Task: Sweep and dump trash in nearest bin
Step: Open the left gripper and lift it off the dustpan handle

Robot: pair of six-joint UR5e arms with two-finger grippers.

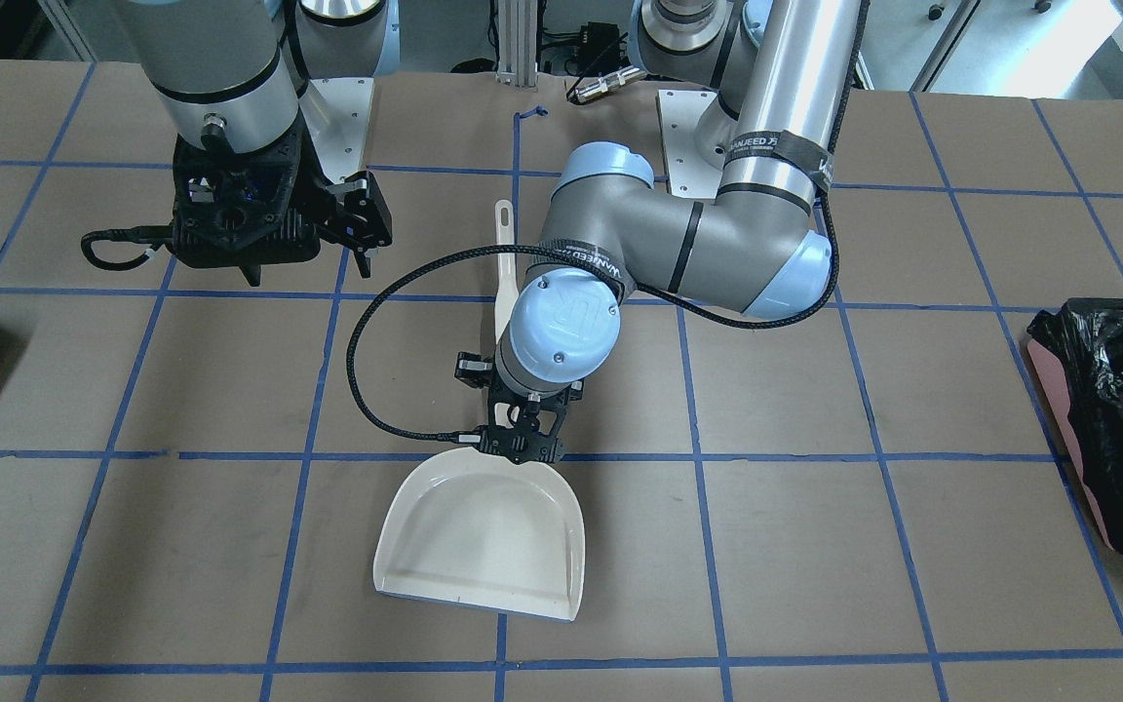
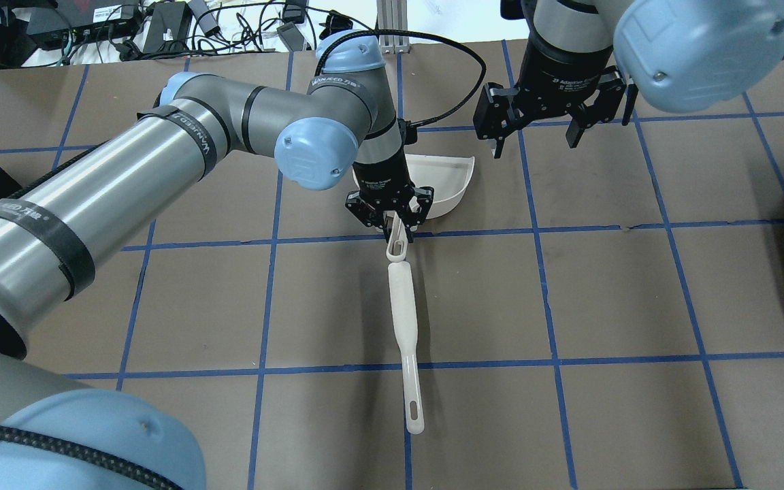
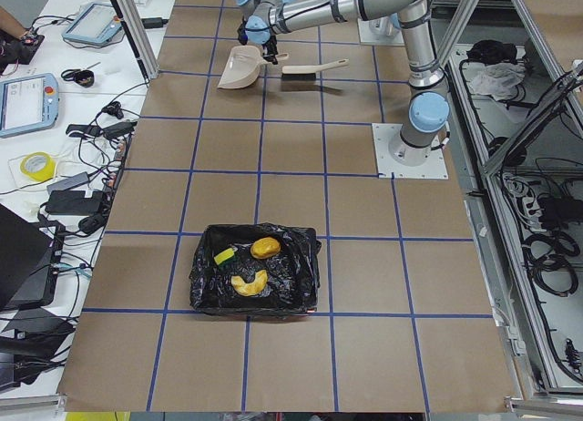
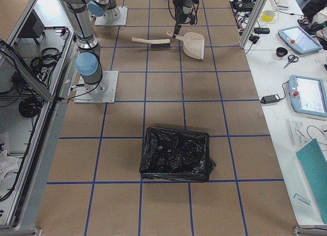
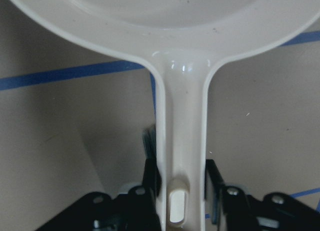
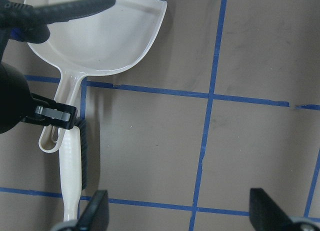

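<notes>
The trash is lying in the bin (image 3: 301, 266) at the left end of the table (image 2: 603, 292). The roll (image 3: 266, 248), the croissant (image 3: 248, 282) and the yellow wedge (image 3: 224, 255) are all resting on the black liner, well apart from me. So I am judging the sweeping and dumping as done, and I am reading this step as putting the tools down.

The dustpan (image 1: 484, 531) is lying flat on the table near its middle. Its mouth is pointing away from my base and slightly to my right, and its handle is pointing back at me, so its long axis is running near to far. The brush (image 2: 405, 320) is lying almost in line with it. Its bristle end is sitting just beside the dustpan's handle and its hanging-hole end is pointing at me.

My left gripper (image 2: 397, 235) is clenching the dustpan's handle, with a finger pressing on each side and no gap showing. My right gripper (image 2: 535, 146) is hanging spread wide and empty above the table, to the right of the pan.

The next move is calling for me to release the handle and lift straight up, without dragging the pan or nudging the brush.
</notes>
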